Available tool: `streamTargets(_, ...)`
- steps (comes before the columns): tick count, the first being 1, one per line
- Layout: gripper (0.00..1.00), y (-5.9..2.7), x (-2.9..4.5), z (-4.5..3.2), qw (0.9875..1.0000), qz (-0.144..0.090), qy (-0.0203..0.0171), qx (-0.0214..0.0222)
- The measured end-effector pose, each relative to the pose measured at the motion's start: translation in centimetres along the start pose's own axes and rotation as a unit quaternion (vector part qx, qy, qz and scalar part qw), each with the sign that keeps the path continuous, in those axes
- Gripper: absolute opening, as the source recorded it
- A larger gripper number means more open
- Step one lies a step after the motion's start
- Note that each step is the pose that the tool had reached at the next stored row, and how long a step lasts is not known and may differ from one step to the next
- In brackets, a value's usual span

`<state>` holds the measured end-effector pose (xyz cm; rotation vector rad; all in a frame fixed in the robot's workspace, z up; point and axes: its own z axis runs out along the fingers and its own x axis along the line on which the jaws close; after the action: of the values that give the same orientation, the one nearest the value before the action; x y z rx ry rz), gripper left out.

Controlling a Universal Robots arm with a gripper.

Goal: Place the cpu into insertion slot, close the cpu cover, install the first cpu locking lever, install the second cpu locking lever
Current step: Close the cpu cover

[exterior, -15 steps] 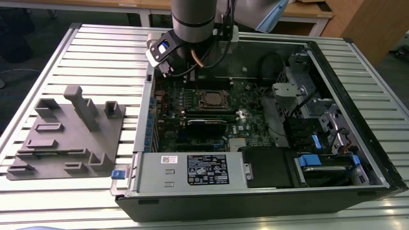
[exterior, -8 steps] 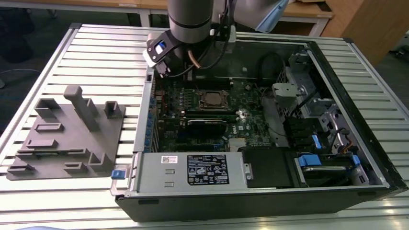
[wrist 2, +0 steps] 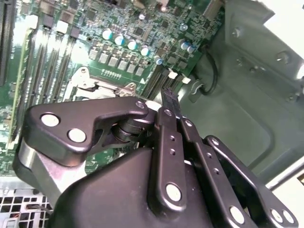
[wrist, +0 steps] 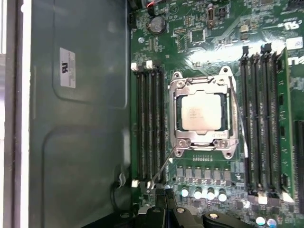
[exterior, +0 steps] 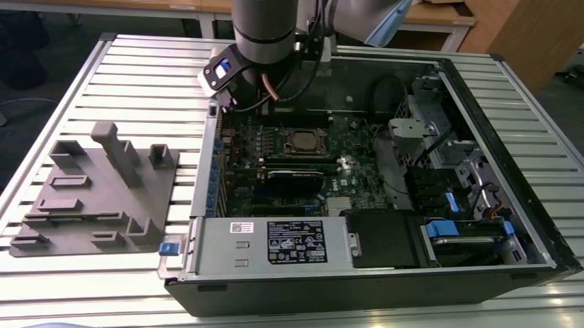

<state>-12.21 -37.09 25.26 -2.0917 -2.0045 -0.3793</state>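
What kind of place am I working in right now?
Most likely a robotics lab or workshop bench: an open computer case lies on a slatted metal table, a grey parts fixture sits beside it on the exterior view's left, and wooden desks stand behind.

This is a robotics laboratory or a test workshop, not a home. A silver worktable of ribbed aluminium profiles (exterior: 137, 75) carries a black desktop computer case (exterior: 365, 290) that lies on its side with the side panel off, so the green circuit board (wrist: 213, 28) and the square silver-grey cpu (wrist: 199, 112) are exposed. Beside the case lies a flat grey plastic fixture plate with upright holders (exterior: 100, 198). A thick grey industrial robot arm (exterior: 264, 20) stands over the table. Behind it are light wooden desks (exterior: 442, 17) on a dark floor (exterior: 78, 29).
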Motion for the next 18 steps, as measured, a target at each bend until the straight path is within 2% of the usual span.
streamTargets(3, 0.11, -0.11, -0.12, -0.04, 1.0000, 0.000, 0.0056, 0.0002)
streamTargets(8, 0.11, -0.49, -0.38, -0.09, 0.9999, 0.000, 0.0103, 0.0004)
streamTargets(13, 0.11, -0.61, -0.51, 0.18, 0.9999, 0.001, 0.0137, 0.0005)
streamTargets(18, 0.11, -0.63, -0.66, 0.69, 0.9999, 0.001, 0.0140, 0.0006)
